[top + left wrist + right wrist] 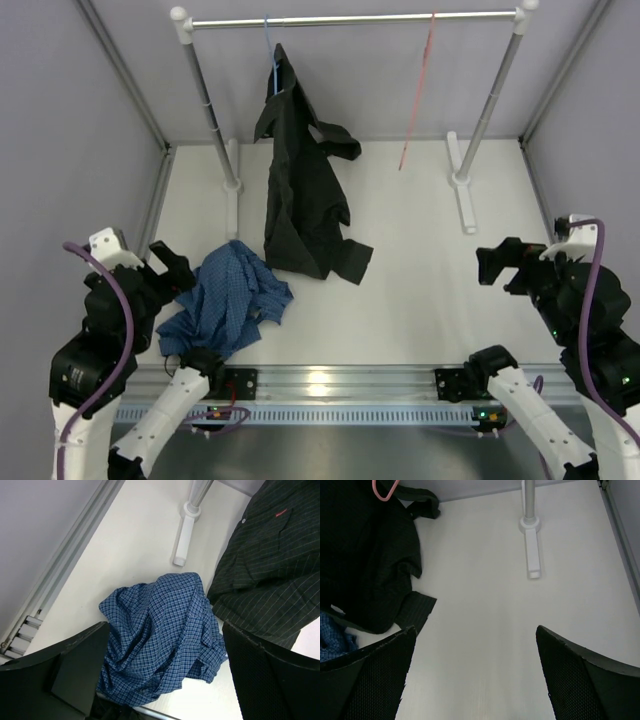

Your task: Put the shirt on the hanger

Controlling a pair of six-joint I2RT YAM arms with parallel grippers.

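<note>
Tabletop (420,260): carrying crumpled shirt (232,300)
Hanger (415,95): hanging on rail (350,18)
Left gripper (172,268): hovering apart over shirt
Right gripper (500,268): hovering apart

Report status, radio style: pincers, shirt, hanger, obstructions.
Left pincer open, empty; right pincer open, empty. Blue shirt crumpled on table, near left pincer. Pink hanger bare on rail. Black shirt drapes close beside.

On the counter (420,260), near left: the shirt (228,300), heaped, touching the larger shirt (300,200) behind and right of it. On the rail (350,18) at the back: second hanger (271,60) left, bearing that larger shirt; the hanger (417,95) right, well apart.
</note>
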